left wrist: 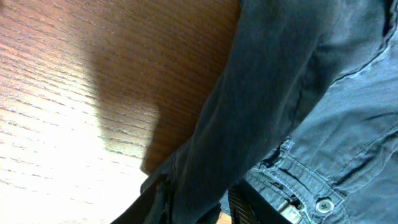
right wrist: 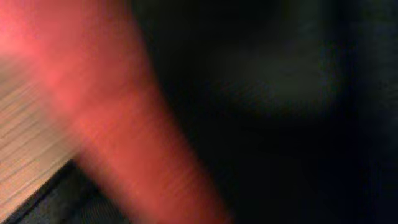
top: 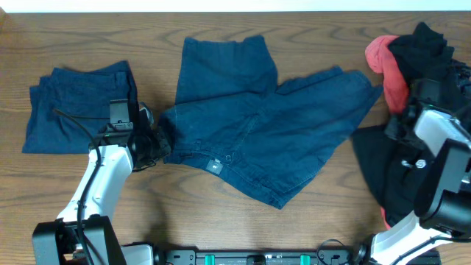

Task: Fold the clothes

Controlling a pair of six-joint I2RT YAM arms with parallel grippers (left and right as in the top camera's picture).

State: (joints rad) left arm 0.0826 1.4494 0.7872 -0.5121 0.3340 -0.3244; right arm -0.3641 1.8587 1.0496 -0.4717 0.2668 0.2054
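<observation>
Overhead view, left of the frame: one pair of navy shorts (top: 77, 107) already lies folded. It sits near the left gripper (top: 157, 140), so a wide sweep of that arm could drag it open again.

The left gripper is at the left end of the waistband of the spread shorts (top: 257, 129), which lie open across the middle of the table (top: 331, 221) with one leg towards the top of the frame and the other towards the right. In the left wrist view a raised ridge of navy cloth runs down into the jaws, which are partly open around it, with the fly button (left wrist: 322, 205) just beside them at lower right. The hold, once closed, may take only a thin edge. If so, a quick pull could slip the cloth free, or lift one layer and leave the fold crooked. Once one corner is held, the far leg may trail and bunch.

Right of the frame: the right gripper (top: 401, 125) is over the pile, with the coral-red garment (top: 390, 70) and black garments (top: 423, 48) beside it. Its wrist view is a blur of red and black, so I cannot tell whether its fingers are apart or together. The right leg of the spread shorts reaches close to this pile, so a fold could snag it.
</observation>
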